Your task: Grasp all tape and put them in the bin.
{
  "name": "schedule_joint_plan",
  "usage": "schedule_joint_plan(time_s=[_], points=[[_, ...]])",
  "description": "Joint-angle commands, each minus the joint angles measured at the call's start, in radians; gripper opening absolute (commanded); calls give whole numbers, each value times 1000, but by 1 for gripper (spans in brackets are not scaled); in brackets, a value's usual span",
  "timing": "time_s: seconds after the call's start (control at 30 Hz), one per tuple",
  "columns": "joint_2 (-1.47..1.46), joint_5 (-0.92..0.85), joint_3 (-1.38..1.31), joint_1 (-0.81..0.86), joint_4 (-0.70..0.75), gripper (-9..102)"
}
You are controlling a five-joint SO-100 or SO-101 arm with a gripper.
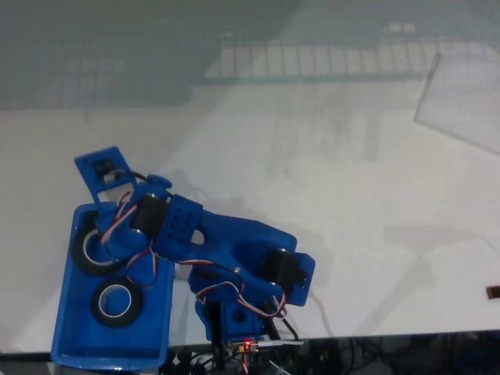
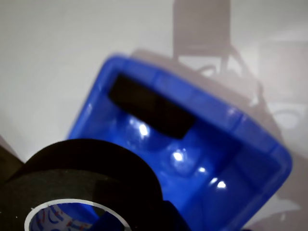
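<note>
Glossy blue rectangular bin (image 1: 66,344) on white table (image 1: 351,195), one black ring-shaped tape roll (image 1: 116,303) inside, hand (image 1: 117,234) over bin, gripping a second roll.

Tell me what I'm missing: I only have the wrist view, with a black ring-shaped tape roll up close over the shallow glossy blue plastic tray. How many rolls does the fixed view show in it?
Observer: One. A flat roll lies mid-tray; a second roll is held above the blue tray's far end.
Operator: Where's the gripper?
Observer: The gripper is over the tray's far end, partly covering the held roll. It is closed on that roll.
</note>
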Motion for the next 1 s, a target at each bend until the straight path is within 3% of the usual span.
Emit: schedule_joint_plan(time_s=[0.0,0.3,0.63,0.97], points=[[40,-12,37,-60,-20,0],[49,-11,60,-84,-28,1],[63,77,55,-55,-67,31],[60,114,40,-25,-117,35]])
